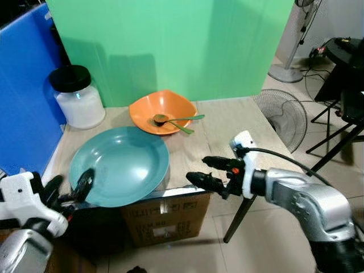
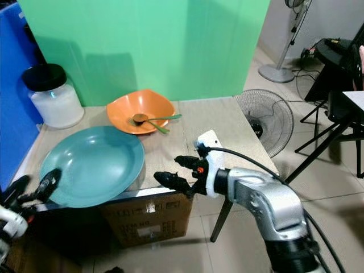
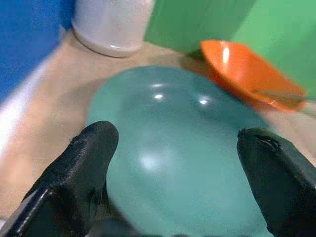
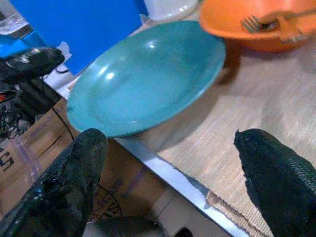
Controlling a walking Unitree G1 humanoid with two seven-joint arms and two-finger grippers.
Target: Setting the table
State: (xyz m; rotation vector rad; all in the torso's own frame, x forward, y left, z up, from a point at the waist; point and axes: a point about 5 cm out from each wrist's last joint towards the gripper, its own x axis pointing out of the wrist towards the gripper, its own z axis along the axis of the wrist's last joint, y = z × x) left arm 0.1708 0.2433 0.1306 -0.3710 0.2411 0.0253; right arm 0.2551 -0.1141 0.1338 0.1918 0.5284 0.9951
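**Two open grippers flank a slick teal plate at the table's edge**

Two dishes matter on the pale woven-topped table [image 1: 239,122]: a wide, shallow teal plastic plate [image 1: 119,165] at the near edge, its rim slightly overhanging, and behind it an orange squarish bowl [image 1: 162,111] holding a green fork [image 1: 187,118] and a spoon [image 1: 161,119]. The bowl looks to touch or nearly touch the plate's far rim. A white jar with a black lid [image 1: 78,96] stands at the back left corner, beside a blue panel [image 1: 23,85].

The left gripper [image 1: 68,193] sits at the plate's near left rim, fingers [image 3: 89,153] spread wide with the plate between them in the wrist view, not closed on anything. The right gripper [image 1: 207,170] hovers just off the table's near edge, right of the plate, jaws likewise apart.

The plate shows glossy highlights, so it is probably light, rigid and slippery rather than fragile. Its thin rim is the natural hold: one finger under the overhanging lip, one on top. A shallow pinch could let it swivel or slide. The bowl would tip its loose cutlery if tilted.
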